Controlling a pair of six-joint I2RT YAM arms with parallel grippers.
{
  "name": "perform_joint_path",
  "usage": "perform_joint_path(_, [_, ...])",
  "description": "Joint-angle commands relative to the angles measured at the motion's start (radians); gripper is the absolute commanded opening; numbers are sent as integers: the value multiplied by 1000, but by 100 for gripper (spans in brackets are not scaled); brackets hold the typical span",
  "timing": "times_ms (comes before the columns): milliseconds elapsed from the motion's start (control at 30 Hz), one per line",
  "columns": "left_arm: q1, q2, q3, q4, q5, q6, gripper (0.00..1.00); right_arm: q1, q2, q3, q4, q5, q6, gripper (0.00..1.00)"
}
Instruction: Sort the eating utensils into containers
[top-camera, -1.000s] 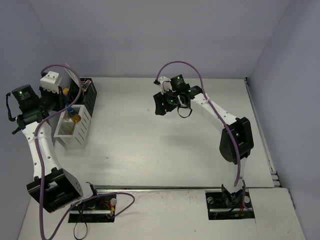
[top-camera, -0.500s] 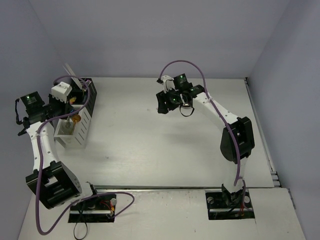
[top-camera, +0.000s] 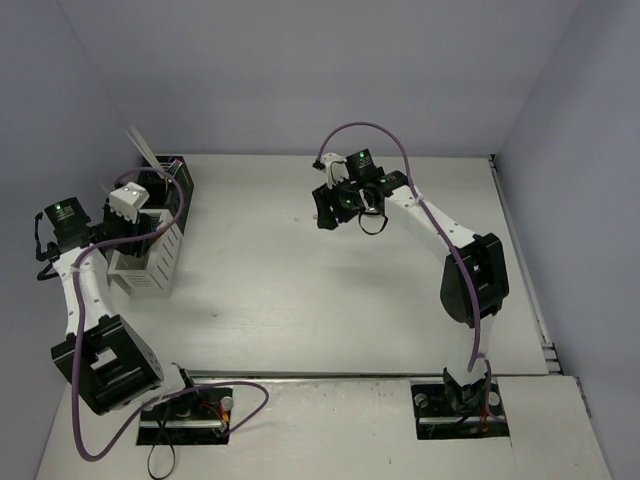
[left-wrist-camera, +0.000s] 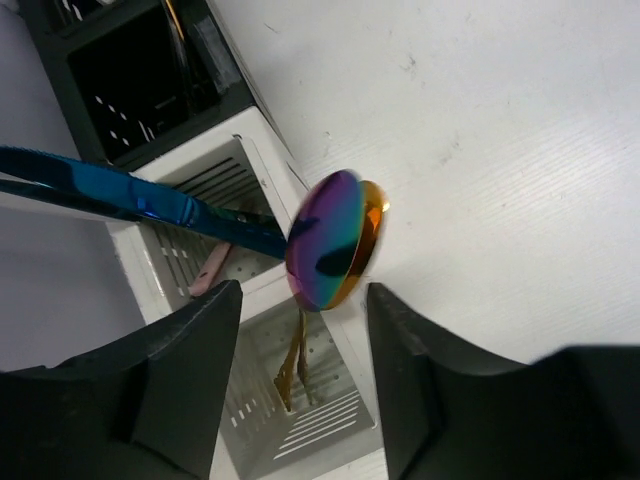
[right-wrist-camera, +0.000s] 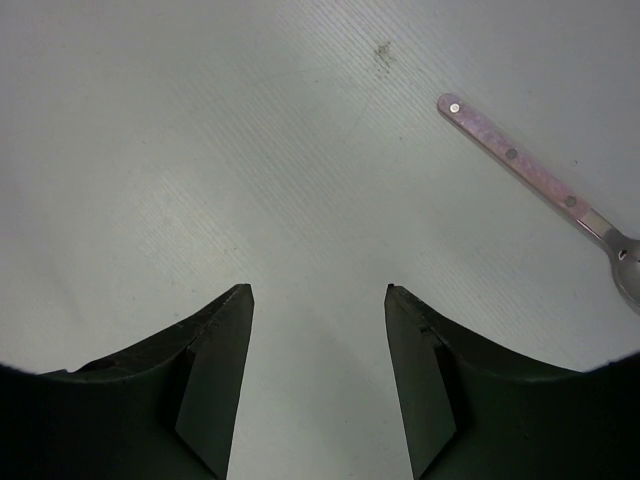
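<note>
only the left wrist cam shows the rainbow spoon (left-wrist-camera: 335, 240) tilted over the white caddy (left-wrist-camera: 280, 160), left claw (left-wrist-camera: 303, 290) spread apart, black caddy (left-wrist-camera: 150, 80) just behind, right claw (right-wrist-camera: 318, 290) apart too over bare surface (right-wrist-camera: 200, 150), pink-handled spoon (right-wrist-camera: 520, 160) lying nearby, arms block both spoons from above

The pink-handled utensil (right-wrist-camera: 528, 167) runs off the right edge, its head perhaps a spoon's.
</note>
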Motion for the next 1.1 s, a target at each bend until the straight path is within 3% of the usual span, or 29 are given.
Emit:
perform_joint_path(0, [8, -16, 113, 14, 59, -30, 52, -4, -5, 56, -36, 111, -69, 53])
perform_joint_path(167, [7, -56, 187, 21, 105, -131, 57, -22, 74, 113, -65, 283, -94, 47])
perform_joint_path(333, [6, -142, 161, 155, 117, -300, 59, -70, 190, 219, -62, 377, 40, 38])
perform_joint_path(500, [0, -184, 141, 160, 136, -352, 59, -81, 313, 376, -54, 495, 205, 22])
perform_joint_path(867, [1, -265, 87, 180, 143, -385, 59, -84, 600, 704, -27, 440, 386, 0])
perform_joint_path(1067, [0, -260, 121, 160, 139, -419, 61, -90, 624, 627, -27, 411, 360, 0])
